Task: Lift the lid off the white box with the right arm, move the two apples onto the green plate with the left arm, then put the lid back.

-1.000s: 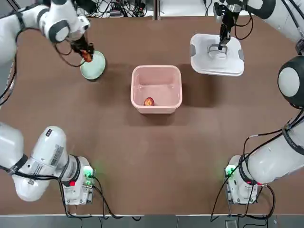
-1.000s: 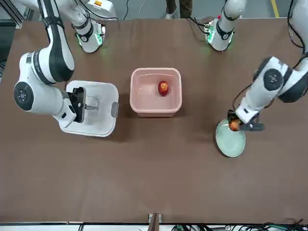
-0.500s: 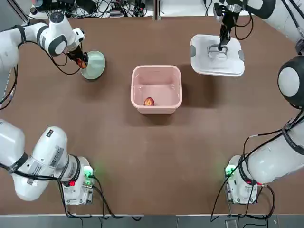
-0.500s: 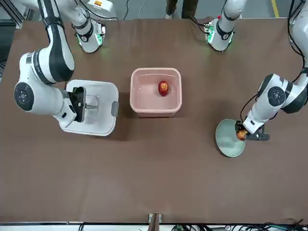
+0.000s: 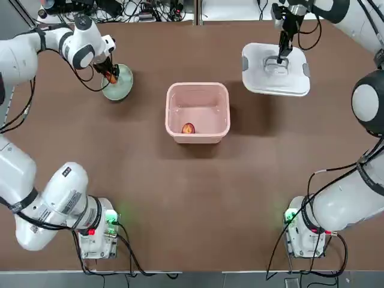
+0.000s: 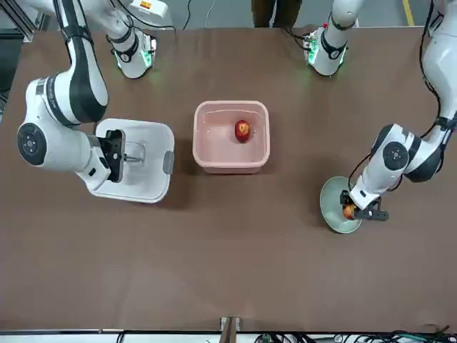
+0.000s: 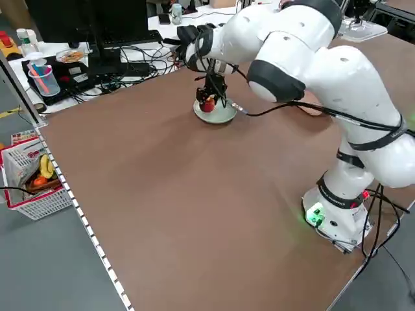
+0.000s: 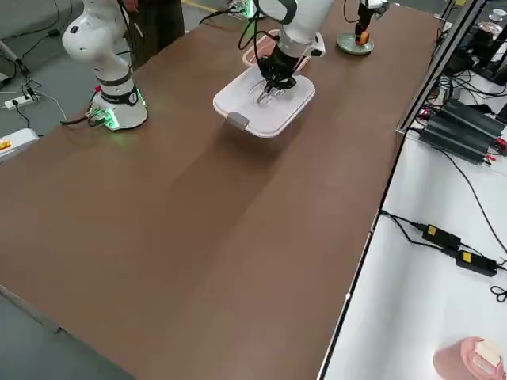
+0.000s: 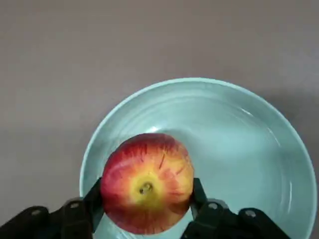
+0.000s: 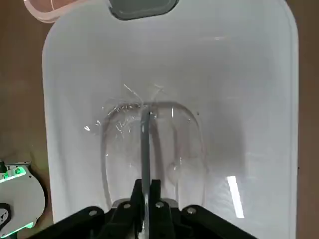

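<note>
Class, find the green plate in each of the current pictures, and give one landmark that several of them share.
Top view: the green plate, upper left.
Front view: right of centre.
Left side view: above centre, an apple over it.
Right side view: near the top, right of centre.
Left wrist view: lower right, partly behind the apple.
Right wrist view: not in it.
Shared landmark: that apple, in all five views showing the plate.

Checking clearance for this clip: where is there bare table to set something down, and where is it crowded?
Bare: table between box and arm bases, and between plate and box. Crowded: plate under left gripper; around the held lid.
</note>
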Motion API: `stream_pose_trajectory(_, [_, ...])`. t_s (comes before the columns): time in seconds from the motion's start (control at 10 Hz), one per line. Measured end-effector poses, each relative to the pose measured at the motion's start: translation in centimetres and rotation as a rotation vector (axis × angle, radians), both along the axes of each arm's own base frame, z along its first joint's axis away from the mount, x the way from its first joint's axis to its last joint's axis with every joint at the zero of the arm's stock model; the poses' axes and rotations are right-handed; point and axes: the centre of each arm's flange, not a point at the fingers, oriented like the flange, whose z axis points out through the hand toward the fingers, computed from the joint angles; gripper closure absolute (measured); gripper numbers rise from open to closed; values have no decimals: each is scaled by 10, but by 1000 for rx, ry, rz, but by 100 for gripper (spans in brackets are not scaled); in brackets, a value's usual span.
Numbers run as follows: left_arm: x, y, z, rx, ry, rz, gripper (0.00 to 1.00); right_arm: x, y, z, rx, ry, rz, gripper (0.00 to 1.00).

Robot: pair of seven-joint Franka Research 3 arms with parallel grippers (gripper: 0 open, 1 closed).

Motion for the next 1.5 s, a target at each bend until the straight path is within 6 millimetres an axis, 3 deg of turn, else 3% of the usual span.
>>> stream_pose_trajectory(0.2, [2, 1, 5, 0, -10, 1, 3, 0, -3, 0, 0, 0, -4, 93])
stream_pose_trajectory(0.3, [4, -1, 17, 9, -20, -2, 1, 1, -4, 0, 0, 0, -7, 93])
stream_pose_trajectory(0.5, [-1, -13, 71, 44, 11, 8, 1, 1, -6, 0, 0, 0, -10, 93])
stream_pose_trajectory(0.7, [-18, -54, 138, 0, 57, 39, 1, 1, -6, 0, 0, 0, -10, 93])
stream_pose_trajectory(0.9, [-42, -123, 184, -50, 38, 58, 1, 1, -6, 0, 0, 0, -10, 93])
stream_pose_trajectory(1.0, [-55, -165, 198, -80, 32, 77, 1, 1, -6, 0, 0, 0, -9, 93])
stream_pose_trajectory(1.3, [-115, -304, 210, -103, 76, 144, 1, 1, -6, 0, 1, 0, -9, 93])
stream_pose_trajectory(1.5, [-166, -374, 202, -91, 89, 170, 3, 1, -5, 0, 1, 0, -8, 93])
